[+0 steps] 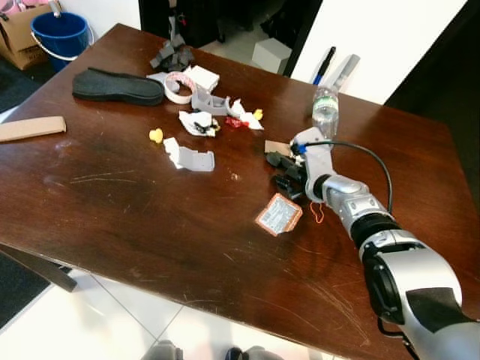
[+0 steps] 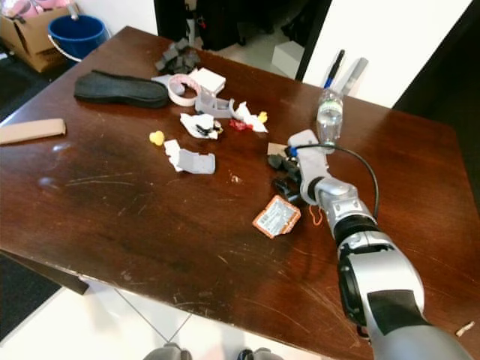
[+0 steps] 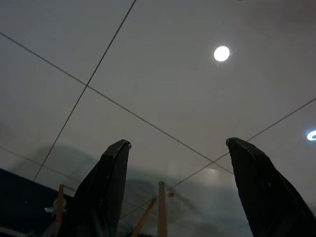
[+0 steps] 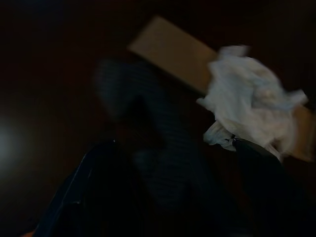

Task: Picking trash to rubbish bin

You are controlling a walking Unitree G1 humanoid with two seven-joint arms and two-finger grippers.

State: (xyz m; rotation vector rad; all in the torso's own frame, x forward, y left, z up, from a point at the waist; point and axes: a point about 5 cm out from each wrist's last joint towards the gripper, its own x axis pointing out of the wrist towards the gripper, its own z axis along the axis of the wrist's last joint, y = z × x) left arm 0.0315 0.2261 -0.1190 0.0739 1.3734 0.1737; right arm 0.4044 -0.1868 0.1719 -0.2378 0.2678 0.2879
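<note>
Crumpled white tissue (image 4: 249, 101) lies against a flat tan card (image 4: 173, 52) on the glossy dark-wood surface (image 1: 150, 217). The right end effector (image 1: 283, 171) hovers there, fingers spread, holding nothing.

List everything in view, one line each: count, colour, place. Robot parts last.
table: one, dark brown wood, under everything
shoe insole: one, black, far left of table
tape roll: one, white, beside insole
plastic bottle: one, clear, upright, far right
yellow bits: two, small, mid-table
packet: one, orange-edged, near the gripper
cardboard strip: one, tan, left edge
bucket: one, blue, on the floor beyond the table
crumpled paper: one, white, by right gripper's fingers
right gripper: one, black fingers, low over table
left gripper: one, black, open, above floor tiles
</note>
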